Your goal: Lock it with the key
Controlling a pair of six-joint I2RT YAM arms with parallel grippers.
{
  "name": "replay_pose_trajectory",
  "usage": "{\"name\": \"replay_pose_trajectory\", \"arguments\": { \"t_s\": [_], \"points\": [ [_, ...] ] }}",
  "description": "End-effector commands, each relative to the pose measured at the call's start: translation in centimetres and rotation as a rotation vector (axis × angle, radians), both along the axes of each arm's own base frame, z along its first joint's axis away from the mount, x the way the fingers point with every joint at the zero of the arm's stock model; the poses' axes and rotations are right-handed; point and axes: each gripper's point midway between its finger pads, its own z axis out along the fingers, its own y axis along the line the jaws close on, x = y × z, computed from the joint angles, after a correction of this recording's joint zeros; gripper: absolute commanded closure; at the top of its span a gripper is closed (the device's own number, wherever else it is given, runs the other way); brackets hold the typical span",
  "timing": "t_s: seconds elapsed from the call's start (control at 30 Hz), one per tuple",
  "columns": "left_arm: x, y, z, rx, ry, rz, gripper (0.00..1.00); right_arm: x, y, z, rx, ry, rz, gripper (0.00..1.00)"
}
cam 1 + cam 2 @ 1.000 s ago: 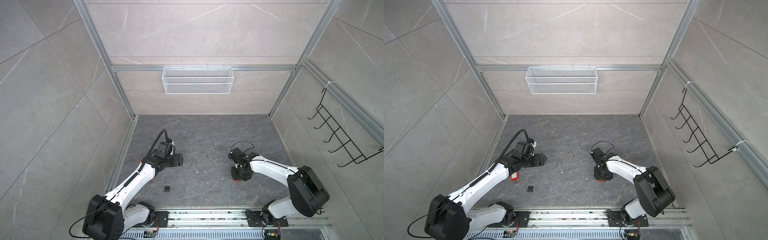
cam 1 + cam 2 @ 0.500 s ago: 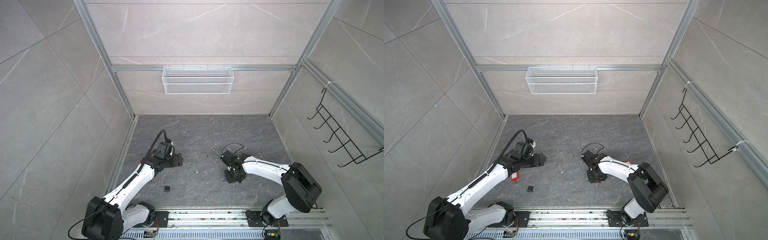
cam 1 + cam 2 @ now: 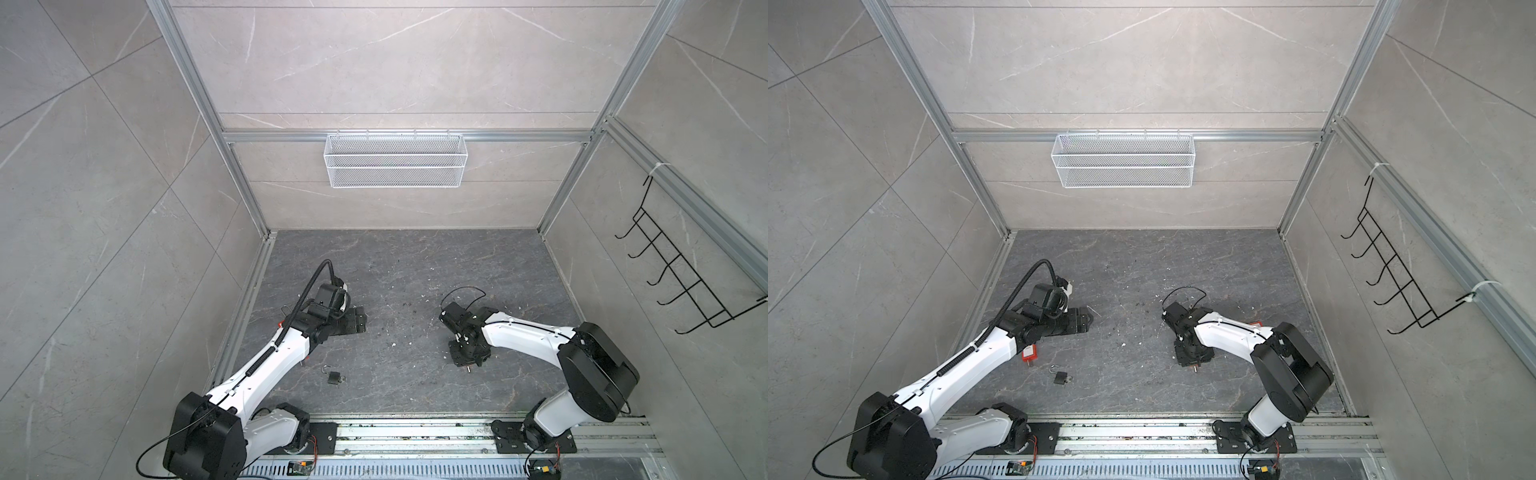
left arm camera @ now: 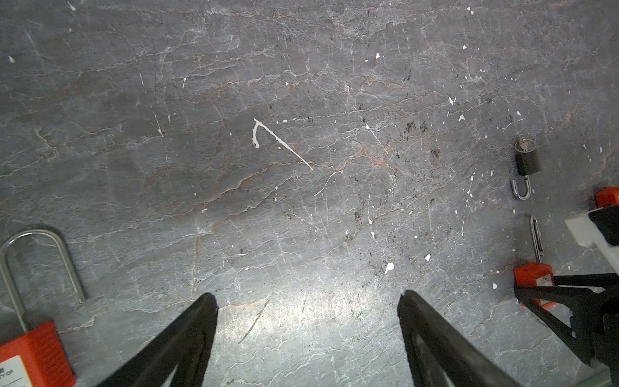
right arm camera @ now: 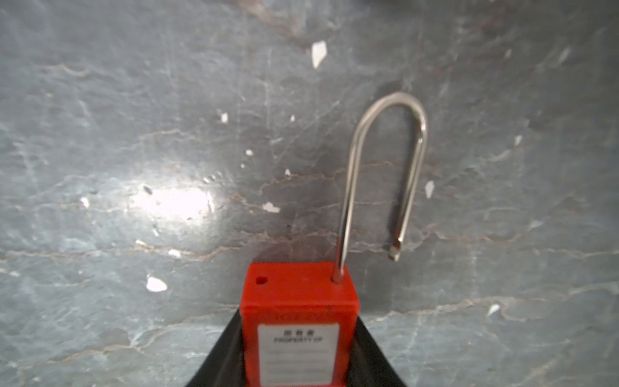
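Note:
My right gripper (image 5: 298, 338) is shut on the body of a red padlock (image 5: 298, 301) just above the dark floor. The padlock's long steel shackle (image 5: 385, 160) is swung open, its free end clear of the body. In both top views this gripper (image 3: 467, 357) (image 3: 1194, 355) points down at the floor, right of the middle. A small black padlock (image 4: 527, 162) (image 3: 333, 377) lies near the front with its shackle open and a silver key (image 4: 524, 145) in its base. My left gripper (image 4: 306, 301) (image 3: 359, 322) is open over bare floor, holding nothing.
Two more red padlocks lie by the left arm, one (image 4: 30, 355) beside the left gripper and one (image 4: 534, 278) (image 3: 1030, 353) under the forearm. A white wire basket (image 3: 395, 166) hangs on the back wall. A black hook rack (image 3: 681, 282) is on the right wall.
The right gripper has carried the red padlock left toward the middle of the floor. The left arm has not moved.

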Motion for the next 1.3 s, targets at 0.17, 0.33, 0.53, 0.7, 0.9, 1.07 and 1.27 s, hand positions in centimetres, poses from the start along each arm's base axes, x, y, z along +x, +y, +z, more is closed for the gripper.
{"name": "replay_pose_trajectory", "arguments": {
  "t_s": [0.17,0.33,0.53,0.7,0.9,1.07,1.27],
  "points": [
    [0.9,-3.4,5.2,-0.059,-0.249,-0.266,0.15,1.3,5.5,10.1,0.196,-0.234,0.363,0.63],
    [-0.5,-5.5,9.0,-0.075,-0.515,-0.523,0.19,0.3,7.4,14.2,0.266,-0.289,0.634,0.68],
    [-4.8,-7.9,11.9,-0.114,-0.761,-0.866,0.22,-1.8,8.7,17.0,0.340,-0.303,0.916,0.69],
    [-8.5,-9.7,13.1,-0.218,-0.871,-1.122,0.34,-3.7,9.5,19.0,0.425,-0.354,1.102,0.70],
    [-9.5,-11.2,13.6,-0.277,-0.883,-1.229,0.41,-4.8,9.8,19.9,0.467,-0.360,1.178,0.71],
    [-9.9,-13.0,14.1,-0.309,-0.871,-1.293,0.45,-5.2,9.9,19.9,0.469,-0.364,1.197,0.71],
    [-10.9,-14.8,13.7,-0.348,-0.840,-1.365,0.54,-5.1,10.1,20.3,0.467,-0.384,1.211,0.71]
  ]
}}
